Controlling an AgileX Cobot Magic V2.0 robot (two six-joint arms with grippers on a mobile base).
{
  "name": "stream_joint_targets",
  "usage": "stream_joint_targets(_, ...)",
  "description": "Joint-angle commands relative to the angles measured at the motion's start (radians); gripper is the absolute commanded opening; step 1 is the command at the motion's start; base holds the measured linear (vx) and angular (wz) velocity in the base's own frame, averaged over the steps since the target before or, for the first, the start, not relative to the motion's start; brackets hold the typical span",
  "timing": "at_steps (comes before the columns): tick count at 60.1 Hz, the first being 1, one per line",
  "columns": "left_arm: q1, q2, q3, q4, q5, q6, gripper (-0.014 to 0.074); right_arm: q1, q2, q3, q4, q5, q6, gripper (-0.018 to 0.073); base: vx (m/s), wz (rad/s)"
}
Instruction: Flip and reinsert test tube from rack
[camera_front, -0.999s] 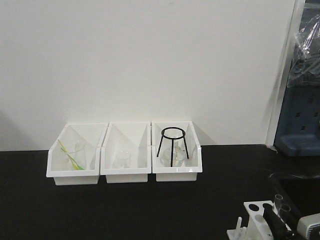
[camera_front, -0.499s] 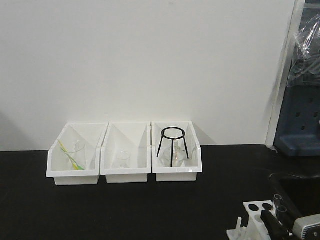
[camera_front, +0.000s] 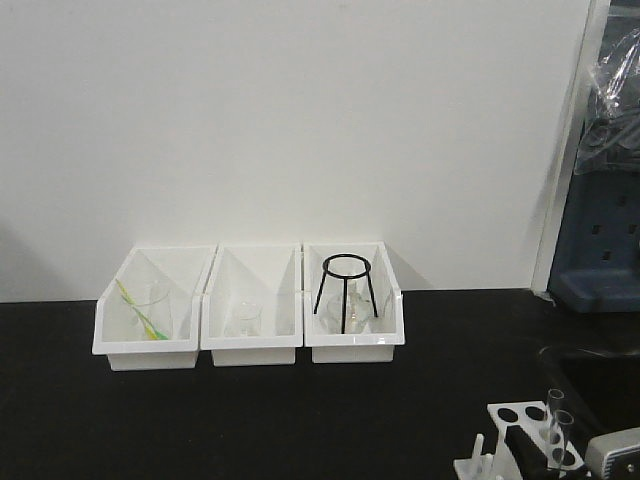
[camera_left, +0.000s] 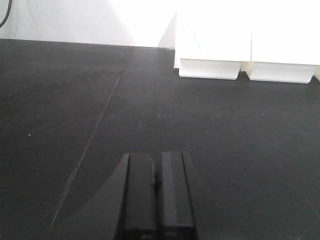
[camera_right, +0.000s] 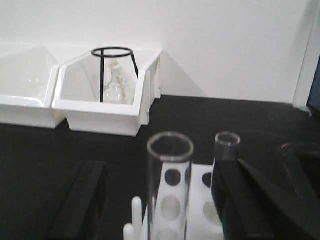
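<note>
While the right gripper (camera_right: 160, 200) hung low over the near right part of the black table (camera_front: 250, 420), its two dark fingers (camera_right: 80, 200) stood wide apart, one on each side of a clear test tube (camera_right: 169, 185), and neither pad visibly touched the glass. That tube stood upright in the rack (camera_front: 520, 440), directly between the fingers, open mouth up. A second tube (camera_right: 226, 155) stood just beyond it and to the gripper's right, close against the right finger. Short white pegs (camera_right: 134, 220) rose just left of the nearer tube. Ahead of the gripper lay bare black tabletop, then a white bin (camera_right: 100, 100) holding a black wire stand (camera_right: 115, 70) and glassware, with another bin (camera_right: 25, 85) to its left. Far off to the left, the left gripper (camera_left: 156, 195) hovered over bare table with its fingers pressed together, holding nothing, bins (camera_left: 210, 45) well ahead.
</note>
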Motion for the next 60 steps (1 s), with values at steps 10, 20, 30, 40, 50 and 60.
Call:
stream_joint_targets(10,-0.007,-0.003,0.002,-0.004,-0.088,0.000,-0.0006,-0.005,-0.318,-0.129,-0.011,0.208,0.067,0.0496,0.00,0.00)
stream_joint_targets(20,-0.007,-0.003,0.002,-0.004,-0.088,0.000,-0.0006,-0.005,-0.520,-0.326,-0.016,0.713,0.106,0.0341,0.00,0.00)
stream_joint_targets(30,-0.007,-0.003,0.002,-0.004,-0.088,0.000,-0.0006,-0.002,-0.682,-0.393,-0.014,1.020,0.114,-0.0016,0.00,0.00)
stream_joint_targets(40,-0.007,-0.003,0.002,-0.004,-0.088,0.000,-0.0006,-0.002,-0.909,-0.297,-0.009,1.224,0.114,-0.0010,0.00,0.00)
stream_joint_targets(50,-0.007,-0.003,0.002,-0.004,-0.088,0.000,-0.0006,-0.002,-1.143,-0.155,0.002,1.282,0.114,-0.0009,0.00,0.00)
stream_joint_targets(60,-0.007,-0.003,0.002,-0.004,-0.088,0.000,-0.0006,-0.003,-1.341,-0.060,-0.010,1.286,0.114,-0.0009,0.00,0.00)
